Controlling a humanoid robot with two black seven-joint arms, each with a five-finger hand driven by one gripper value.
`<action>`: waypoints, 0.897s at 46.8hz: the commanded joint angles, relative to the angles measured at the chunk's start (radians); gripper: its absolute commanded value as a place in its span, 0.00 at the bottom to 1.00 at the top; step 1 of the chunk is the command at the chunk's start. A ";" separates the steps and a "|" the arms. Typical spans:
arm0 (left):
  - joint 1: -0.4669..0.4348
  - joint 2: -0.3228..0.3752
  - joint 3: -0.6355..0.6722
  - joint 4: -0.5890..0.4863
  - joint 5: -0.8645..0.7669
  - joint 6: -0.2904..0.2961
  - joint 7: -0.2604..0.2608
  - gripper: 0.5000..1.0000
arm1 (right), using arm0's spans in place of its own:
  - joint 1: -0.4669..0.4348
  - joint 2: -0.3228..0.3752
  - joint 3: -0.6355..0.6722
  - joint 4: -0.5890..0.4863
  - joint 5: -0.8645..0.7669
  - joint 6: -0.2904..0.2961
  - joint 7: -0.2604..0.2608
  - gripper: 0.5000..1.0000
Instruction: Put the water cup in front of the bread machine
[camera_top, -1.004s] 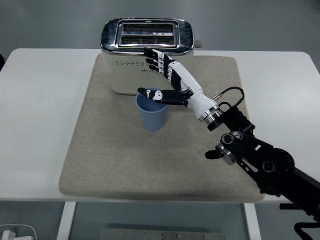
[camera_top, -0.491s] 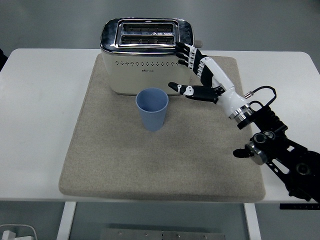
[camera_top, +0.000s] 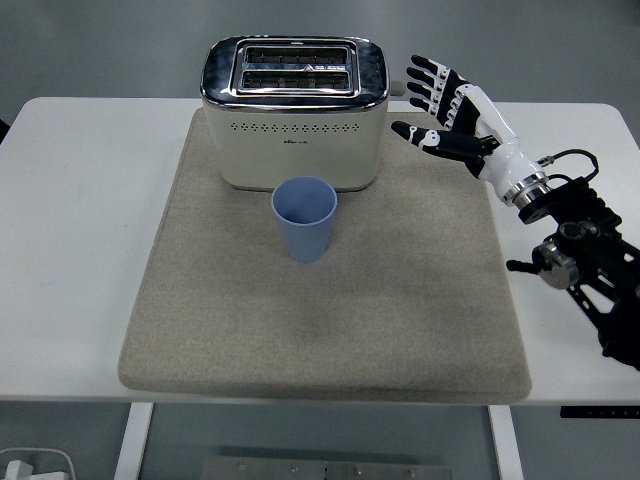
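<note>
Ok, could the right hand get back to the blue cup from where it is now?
Probably yes. The right hand is open, up beside the toaster's right end. The blue cup stands upright on the mat in front of the toaster, with only bare mat between hand and cup.

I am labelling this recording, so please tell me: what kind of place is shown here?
Probably a robot lab or test room set up like a kitchen: a toaster and a blue cup stand on a beige mat on a plain white table, above a bare grey floor.

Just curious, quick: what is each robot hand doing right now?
Right hand: open, fingers spread, holding nothing, beside the toaster.
Left hand: not in view.
</note>
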 joint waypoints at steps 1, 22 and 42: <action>0.000 0.000 0.000 0.000 0.000 0.000 0.000 1.00 | 0.051 -0.001 -0.002 -0.046 0.108 0.028 -0.088 0.84; 0.000 0.000 0.000 0.000 0.000 0.000 0.000 1.00 | 0.219 0.008 -0.018 -0.262 0.377 0.129 -0.478 0.85; 0.000 0.000 -0.001 0.000 0.000 0.000 0.000 1.00 | 0.253 0.077 -0.004 -0.325 0.469 -0.033 -0.398 0.85</action>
